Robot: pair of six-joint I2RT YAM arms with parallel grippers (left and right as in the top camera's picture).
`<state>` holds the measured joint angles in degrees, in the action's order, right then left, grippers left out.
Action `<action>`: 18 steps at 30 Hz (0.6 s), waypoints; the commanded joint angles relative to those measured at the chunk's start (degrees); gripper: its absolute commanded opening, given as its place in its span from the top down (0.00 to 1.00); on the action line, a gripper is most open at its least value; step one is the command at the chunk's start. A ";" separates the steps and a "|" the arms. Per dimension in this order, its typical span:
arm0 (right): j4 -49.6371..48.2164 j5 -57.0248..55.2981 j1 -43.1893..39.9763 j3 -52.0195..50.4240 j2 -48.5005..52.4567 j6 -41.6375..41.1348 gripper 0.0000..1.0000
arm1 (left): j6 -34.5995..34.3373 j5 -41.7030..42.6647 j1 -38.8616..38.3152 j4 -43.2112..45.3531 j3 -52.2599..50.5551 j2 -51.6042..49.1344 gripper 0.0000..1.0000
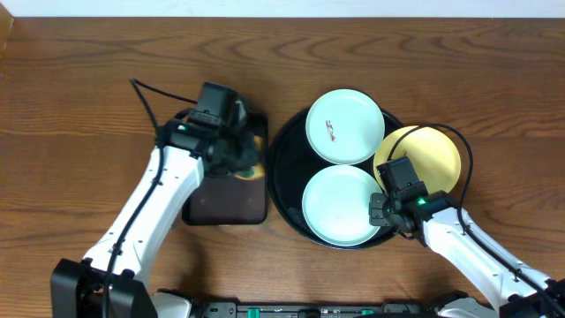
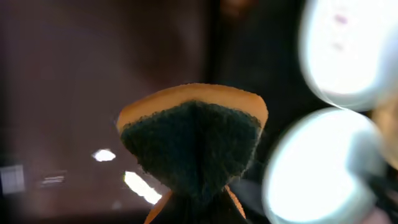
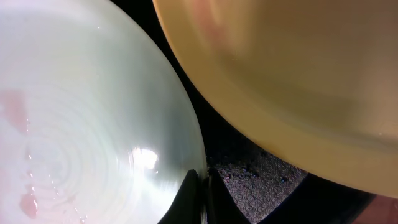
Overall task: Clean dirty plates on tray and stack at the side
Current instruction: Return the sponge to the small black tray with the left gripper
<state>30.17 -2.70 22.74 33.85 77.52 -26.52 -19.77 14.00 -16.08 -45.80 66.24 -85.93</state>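
Note:
The round black tray point(image 1: 284, 168) holds three plates. A mint-blue plate point(image 1: 344, 125) with a red smear lies at the back. A second mint-blue plate point(image 1: 340, 205) lies at the front. A yellow plate point(image 1: 433, 155) lies at the right. My right gripper point(image 1: 381, 212) is shut on the right rim of the front mint-blue plate point(image 3: 74, 124), one finger on each side of the rim point(image 3: 201, 186); faint reddish marks show on it. The yellow plate point(image 3: 298, 74) lies just beyond. My left gripper point(image 1: 243, 150) is shut on an orange-and-dark-green sponge point(image 2: 193, 140), over the small rectangular tray.
A small rectangular black tray point(image 1: 225, 201) lies left of the round tray, under my left arm. The table point(image 1: 79, 106) is brown wood. Cables run from both arms.

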 commanded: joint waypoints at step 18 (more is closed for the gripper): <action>-0.74 1.68 0.50 -0.76 0.50 0.85 0.89 | -4.96 -22.62 0.96 -0.24 -4.00 -0.04 0.92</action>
<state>29.67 -1.37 22.74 33.69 77.52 -26.06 -24.10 -6.87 -15.20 -46.06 62.26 -85.93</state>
